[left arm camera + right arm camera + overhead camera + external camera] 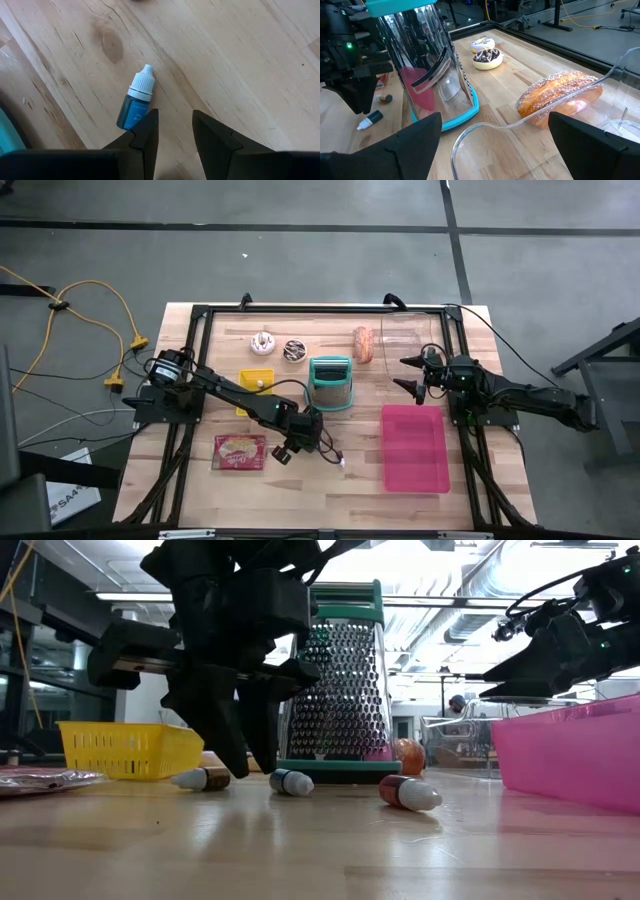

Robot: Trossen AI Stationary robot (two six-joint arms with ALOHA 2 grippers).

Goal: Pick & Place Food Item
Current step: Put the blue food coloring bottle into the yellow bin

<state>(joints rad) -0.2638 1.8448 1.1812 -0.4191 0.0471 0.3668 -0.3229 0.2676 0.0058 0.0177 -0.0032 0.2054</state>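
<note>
A small blue bottle with a white cap (pixel 135 100) lies on its side on the wooden table (pixel 240 60). My left gripper (pixel 175 132) points steeply down right beside it, open, with bare wood in the narrow gap between its fingers. The bottle's base end lies against the outer side of one finger. In the low view the blue bottle (pixel 290 782) lies by the fingers (pixel 247 755), with a brown one (pixel 200 778) and a red one (pixel 408 793) nearby. My right gripper (pixel 408 375) waits open at the right, raised just behind the pink tray (pixel 415 448). My left gripper has one finger (pixel 145 132) right at the blue bottle's base end (pixel 126 119). The finger itself covers that spot, so I cannot tell whether it touches. The bottle lies flat on the table, outside the gap.
A metal grater with a teal frame (pixel 330 380) stands just behind my left gripper. A yellow basket (pixel 255 385), two donuts (pixel 278 346), a sugared bun (pixel 363 345) and a clear container (pixel 410 335) sit farther back. A food packet (pixel 240 452) lies at the near left.
</note>
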